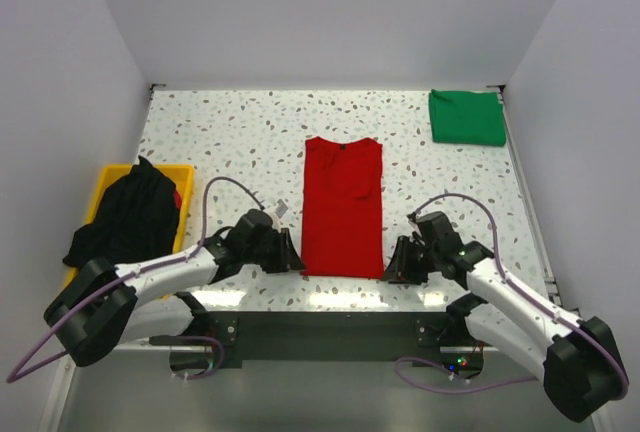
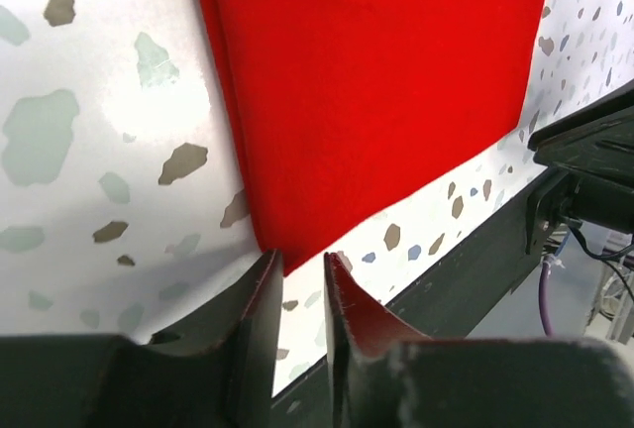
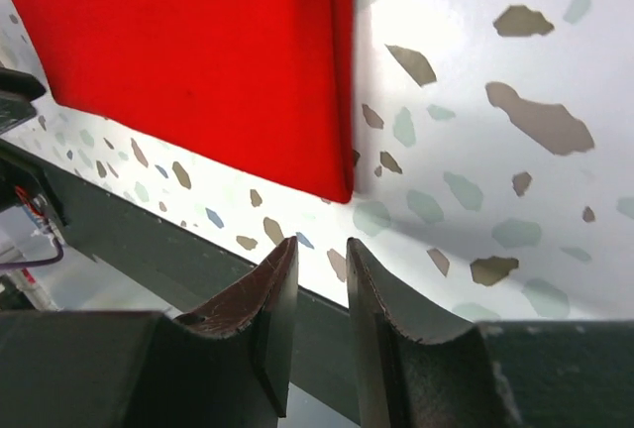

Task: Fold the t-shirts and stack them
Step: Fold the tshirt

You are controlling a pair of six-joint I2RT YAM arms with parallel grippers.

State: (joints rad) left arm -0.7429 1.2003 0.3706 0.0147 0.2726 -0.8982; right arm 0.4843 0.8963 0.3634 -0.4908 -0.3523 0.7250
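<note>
Red shirt (image 1: 342, 207) lies mid-way across the table (image 1: 230, 132), folded narrow, long axis running away from the arms. Left gripper (image 1: 295, 252) sits just off its near-left corner, right gripper (image 1: 390, 262) off the near-right corner — equally near, jaws narrowly parted, holding nothing.

red t-shirt (image 2: 376, 81) cropped in both wrist views, yellow bin (image 1: 108, 182) mostly under black t-shirt (image 1: 135, 217)

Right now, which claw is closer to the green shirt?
The right one. The right gripper sits at the red shirt's near right corner, on the same side as the green shirt; the left gripper is at its near left corner, farther away.
</note>
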